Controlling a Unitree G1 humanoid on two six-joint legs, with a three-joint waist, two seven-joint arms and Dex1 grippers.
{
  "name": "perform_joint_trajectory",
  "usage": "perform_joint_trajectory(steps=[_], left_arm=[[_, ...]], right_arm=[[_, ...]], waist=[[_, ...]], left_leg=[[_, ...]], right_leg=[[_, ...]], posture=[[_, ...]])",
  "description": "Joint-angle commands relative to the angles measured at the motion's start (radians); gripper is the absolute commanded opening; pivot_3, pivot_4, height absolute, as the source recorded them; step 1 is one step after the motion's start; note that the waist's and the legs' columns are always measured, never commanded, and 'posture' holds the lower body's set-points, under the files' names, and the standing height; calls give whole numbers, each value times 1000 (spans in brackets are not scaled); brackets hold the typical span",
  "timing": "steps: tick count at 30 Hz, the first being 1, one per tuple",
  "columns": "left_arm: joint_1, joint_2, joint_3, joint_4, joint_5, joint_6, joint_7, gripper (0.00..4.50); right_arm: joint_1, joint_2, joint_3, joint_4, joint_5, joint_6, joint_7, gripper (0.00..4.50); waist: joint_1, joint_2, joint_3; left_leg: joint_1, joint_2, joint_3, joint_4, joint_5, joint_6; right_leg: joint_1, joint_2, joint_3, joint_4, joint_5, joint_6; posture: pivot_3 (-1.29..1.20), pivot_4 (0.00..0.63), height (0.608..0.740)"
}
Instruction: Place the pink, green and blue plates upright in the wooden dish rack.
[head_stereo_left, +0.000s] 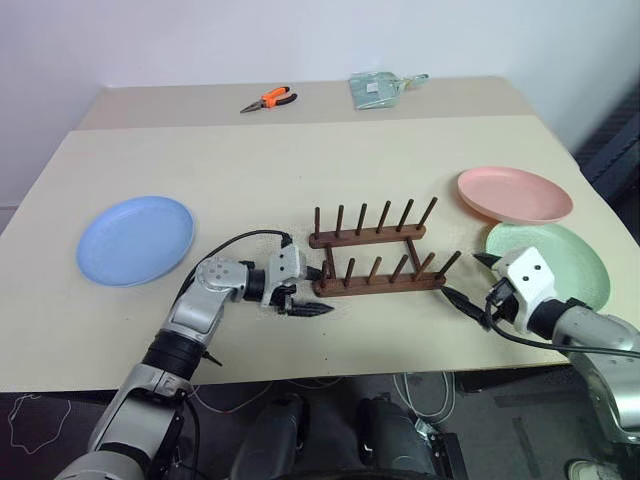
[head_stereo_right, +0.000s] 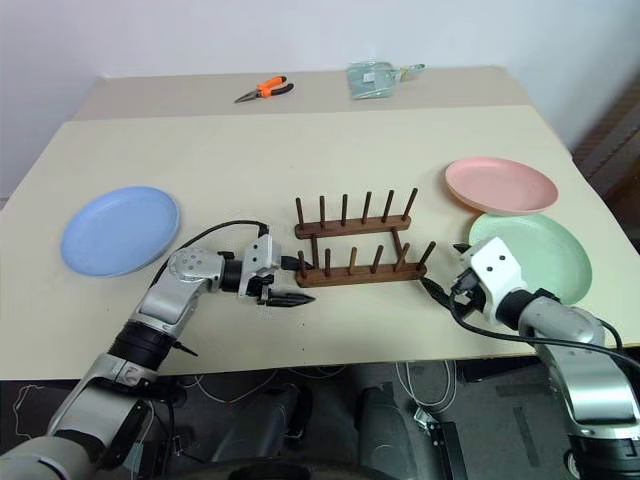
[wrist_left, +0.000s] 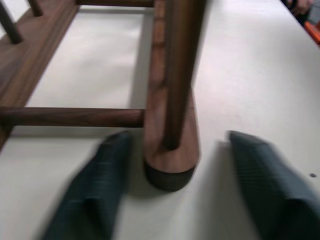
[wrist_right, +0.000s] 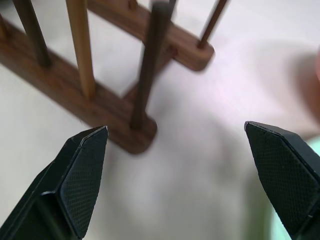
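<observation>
Between both end effectors: one empty wooden dish rack.
Left end effector and right end effector spread apart; three plates flat on worktop.

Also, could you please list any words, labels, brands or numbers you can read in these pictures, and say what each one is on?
None can be read.
The packet at the table's far edge may carry print, but it is too small to read.
The plates, the wooden dish rack and the pliers show no lettering.
</observation>
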Motion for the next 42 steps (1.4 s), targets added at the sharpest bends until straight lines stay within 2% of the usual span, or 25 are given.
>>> perform_joint_trajectory(steps=[1,3,4,6,7,9,13,17,23,33,38,42], left_arm=[[16,43,18,-32,9,27,31,4438],[41,85,28,-61,0,72,33,4438],[63,112,35,-88,-13,99,23,4479],[134,169,63,-179,-59,169,5,3899],[160,185,71,-218,-81,196,2,3605],[199,195,73,-295,-117,239,9,2644],[225,151,26,-389,-125,313,70,576],[226,94,-40,-428,-112,355,116,576],[197,-4,-96,-328,4,293,286,576],[110,-81,-31,-95,67,188,512,576],[58,-88,-11,3,63,149,549,576],[51,-87,-8,23,59,132,550,576]], right_arm=[[11,-23,-30,-10,-8,-26,17,4500],[20,-27,-33,-14,-5,-24,30,4500],[30,-31,-37,-20,1,-22,42,4236],[66,-43,-30,-53,20,-7,84,3629],[79,-47,-22,-63,22,-3,97,3152],[93,-52,1,-69,15,-5,113,2104],[85,-40,56,-68,-4,-7,122,15],[53,-24,115,-55,-41,-5,94,15],[-55,23,210,15,-129,-8,15,15],[-298,114,307,244,-275,-44,-112,15],[-392,139,321,350,-303,-77,-121,15],[-405,138,307,354,-277,-84,-97,15]], waist=[[0,0,0],[-1,0,0],[-2,0,0],[-7,1,-1],[-9,2,-1],[-11,2,-1],[-4,2,-2],[3,2,-1],[4,2,-2],[0,1,-6],[-1,1,-6],[-2,1,-6]], left_leg=[[0,0,0,0,0,0],[0,0,0,0,0,0],[0,0,0,0,0,0],[0,0,0,-1,0,0],[0,1,0,-1,0,0],[1,1,0,-2,0,0],[2,1,0,0,0,0],[2,0,0,0,-1,0],[2,0,0,0,-1,0],[8,0,0,0,0,0],[10,0,0,0,0,0],[10,0,0,-1,0,0]], right_leg=[[0,0,0,0,0,0],[0,0,0,0,0,0],[0,0,0,0,0,0],[0,0,0,0,0,0],[0,0,0,0,0,0],[0,0,0,0,0,0],[2,0,0,-1,-2,-3],[2,-1,0,-1,-2,-1],[3,-1,0,-1,-2,-1],[8,0,0,-1,-1,0],[9,0,-1,-1,-1,0],[9,1,-1,-1,-1,1]], posture=[[0,150,740],[0,150,740],[0,150,740],[0,150,740],[0,150,740],[0,150,740],[0,150,740],[0,150,740],[0,150,740],[0,150,740],[0,150,740],[0,150,740]])
